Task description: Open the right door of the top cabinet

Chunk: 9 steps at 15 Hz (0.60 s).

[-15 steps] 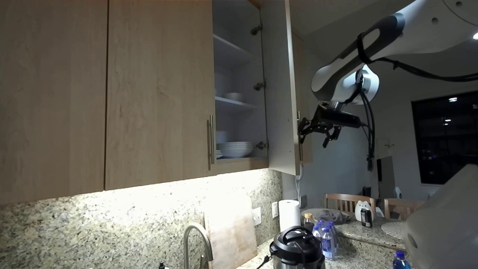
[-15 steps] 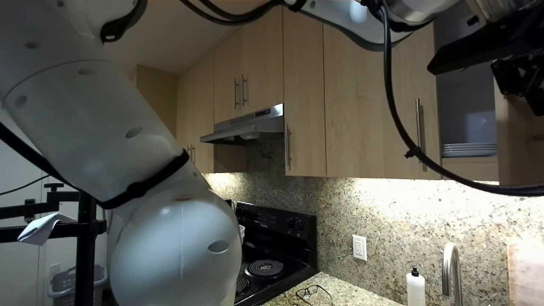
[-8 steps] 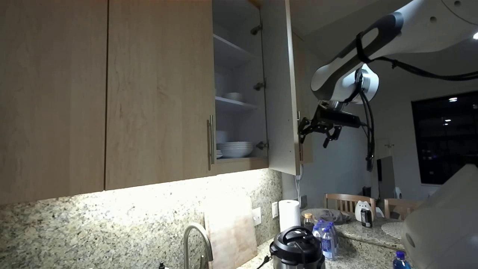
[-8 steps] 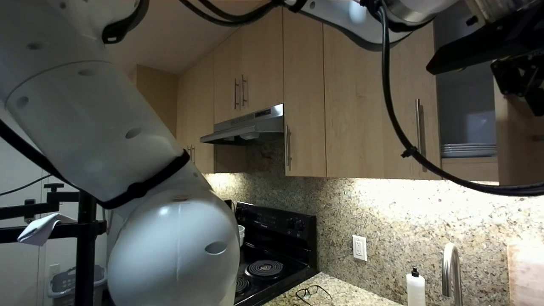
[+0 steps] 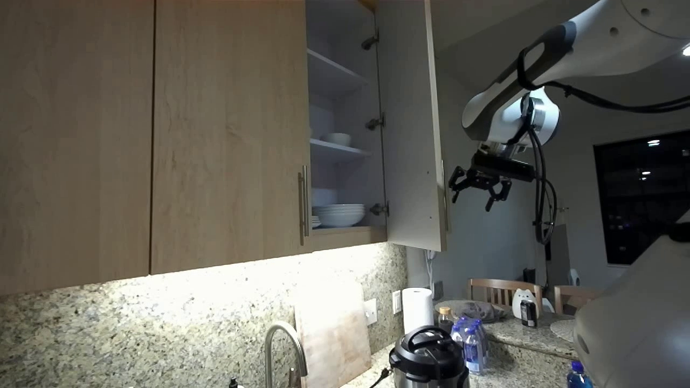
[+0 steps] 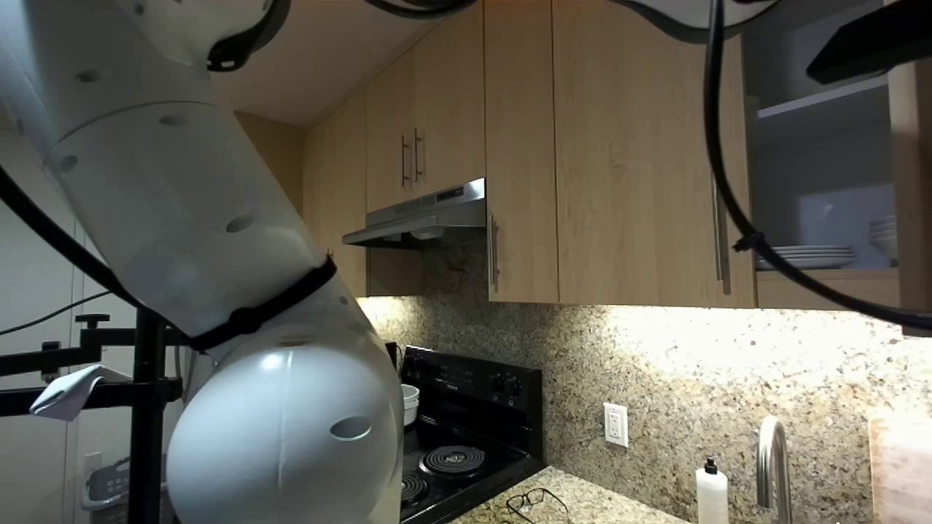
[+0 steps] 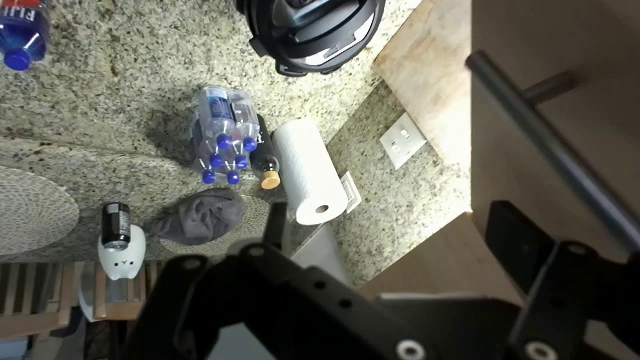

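Note:
The top cabinet (image 5: 232, 129) is light tan wood and also shows in an exterior view (image 6: 648, 167). Its right door (image 5: 409, 140) stands swung far out, pale inner face showing; its edge shows in an exterior view (image 6: 910, 189). White shelves with white dishes (image 5: 339, 214) show inside. My gripper (image 5: 473, 202) is open and empty, just beyond the door's free edge on its outer side. In the wrist view my gripper (image 7: 398, 230) has its fingers wide apart. The door's metal handle (image 7: 550, 137) lies outside them, past the right finger. Whether that finger touches the door is unclear.
Below are a black-lidded cooker (image 5: 428, 355), a paper towel roll (image 5: 418, 310), bottled water (image 5: 471, 345), a faucet (image 5: 283, 334) and a cutting board (image 5: 334, 334). The adjoining door (image 6: 717, 225) is shut. A range hood (image 6: 429, 211) hangs over the stove.
The right door has swung further outward, and more of the cabinet inside shows. My gripper and arm have moved outward with it, away from the cabinet. The gripper stays open.

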Tool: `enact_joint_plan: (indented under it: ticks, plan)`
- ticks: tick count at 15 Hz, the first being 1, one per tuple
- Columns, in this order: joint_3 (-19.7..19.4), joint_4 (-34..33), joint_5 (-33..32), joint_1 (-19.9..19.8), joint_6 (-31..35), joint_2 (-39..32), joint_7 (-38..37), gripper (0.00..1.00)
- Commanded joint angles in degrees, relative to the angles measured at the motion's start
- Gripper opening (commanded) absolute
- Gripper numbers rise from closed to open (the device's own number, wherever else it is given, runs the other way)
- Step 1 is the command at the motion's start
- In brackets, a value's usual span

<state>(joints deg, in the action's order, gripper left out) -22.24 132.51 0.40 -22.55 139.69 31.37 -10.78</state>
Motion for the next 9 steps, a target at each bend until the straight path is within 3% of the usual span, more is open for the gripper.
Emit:
enact_joint_plan:
  ticks: [1,6,9]
  plan:
    - [-1.3,-6.1,2.8,-2.4,0.4,-6.0,-2.4,1.00]
    - [-0.5,-5.1,-3.0,-8.3,-1.1,-5.3,-3.4,1.00]
    - [0.1,-3.1,-7.5,-10.8,-6.6,-3.1,-2.2,1.00]
